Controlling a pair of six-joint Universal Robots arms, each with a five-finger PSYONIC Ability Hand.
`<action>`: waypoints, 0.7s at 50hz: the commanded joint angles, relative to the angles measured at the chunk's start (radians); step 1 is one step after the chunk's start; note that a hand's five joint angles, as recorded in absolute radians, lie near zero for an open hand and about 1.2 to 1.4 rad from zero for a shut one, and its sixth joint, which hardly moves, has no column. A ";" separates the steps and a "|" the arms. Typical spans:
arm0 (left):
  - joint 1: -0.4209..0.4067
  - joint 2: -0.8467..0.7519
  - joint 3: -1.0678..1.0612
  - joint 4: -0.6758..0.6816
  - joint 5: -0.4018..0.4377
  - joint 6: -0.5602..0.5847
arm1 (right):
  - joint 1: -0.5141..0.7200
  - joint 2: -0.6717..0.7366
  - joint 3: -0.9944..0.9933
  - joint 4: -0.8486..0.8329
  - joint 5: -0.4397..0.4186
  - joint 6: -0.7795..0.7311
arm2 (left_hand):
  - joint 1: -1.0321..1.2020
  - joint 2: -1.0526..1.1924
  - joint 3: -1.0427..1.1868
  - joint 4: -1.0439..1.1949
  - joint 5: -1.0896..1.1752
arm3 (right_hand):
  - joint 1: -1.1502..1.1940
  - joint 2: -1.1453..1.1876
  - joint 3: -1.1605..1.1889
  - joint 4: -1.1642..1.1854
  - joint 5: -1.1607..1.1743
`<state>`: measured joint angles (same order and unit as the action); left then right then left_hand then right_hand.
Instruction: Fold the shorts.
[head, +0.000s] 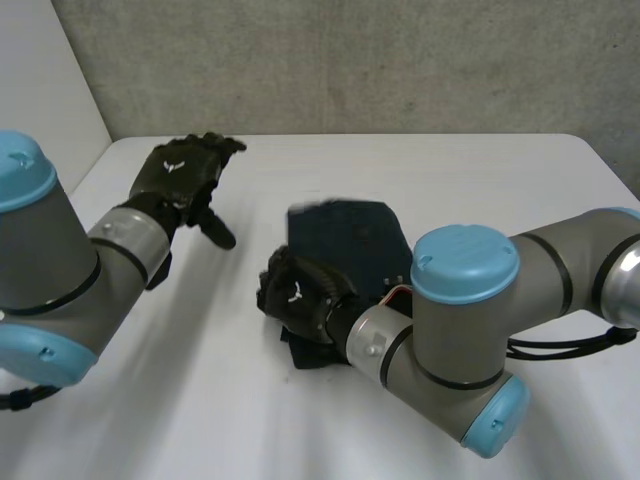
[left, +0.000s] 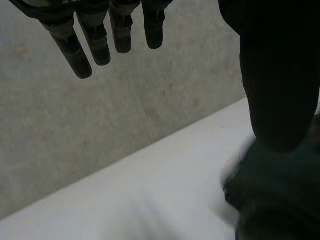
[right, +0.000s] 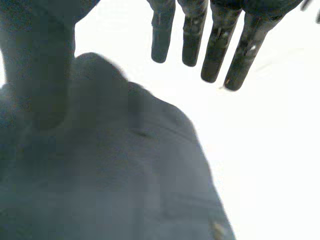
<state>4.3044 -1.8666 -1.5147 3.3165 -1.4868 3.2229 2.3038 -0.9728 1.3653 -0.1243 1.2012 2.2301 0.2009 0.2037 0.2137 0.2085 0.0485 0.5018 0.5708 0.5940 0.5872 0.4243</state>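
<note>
At the middle of the table (head: 470, 180) the dark shorts (head: 350, 235) lie as a compact bundle and seem mostly folded. The right hand (head: 295, 295) is over their near edge, fingers straight and spread, pinching nothing. The left hand (head: 180, 175) is well apart, fingers relaxed. The next move is probably a last fold or a flattening press.

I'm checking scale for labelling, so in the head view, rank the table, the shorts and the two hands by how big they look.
1. Table, by far the largest.
2. Shorts, though partly hidden by the right hand.
3. Left hand and right hand: they look about alike, so I won't rank them.
</note>
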 joint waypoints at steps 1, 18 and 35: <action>-0.069 -0.088 0.154 -0.012 -0.009 -0.006 | -0.148 -0.161 -0.014 -0.029 0.064 0.562 | -0.005 -0.008 -0.018 -0.013 -0.027 | -0.241 -0.310 -0.333 -0.326 -0.338; -0.262 -0.529 0.533 -0.331 -0.216 -0.034 | -0.296 0.140 -0.213 0.255 0.092 0.726 | 0.019 0.016 0.006 0.011 -0.004 | -0.327 -0.396 -0.419 -0.413 -0.424; -0.282 -0.447 0.534 -0.485 -0.268 0.049 | -0.288 0.037 -0.212 0.265 0.156 0.618 | 0.007 0.004 -0.006 -0.001 -0.015 | -0.327 -0.396 -0.419 -0.413 -0.424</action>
<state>4.0318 -2.4424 -0.9729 2.8350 -1.7688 3.2686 2.0102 -0.8164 1.1391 0.1437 1.3611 2.8502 0.1997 0.2035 0.2231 0.2081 0.0400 0.1839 0.2196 0.2013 0.2387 0.0541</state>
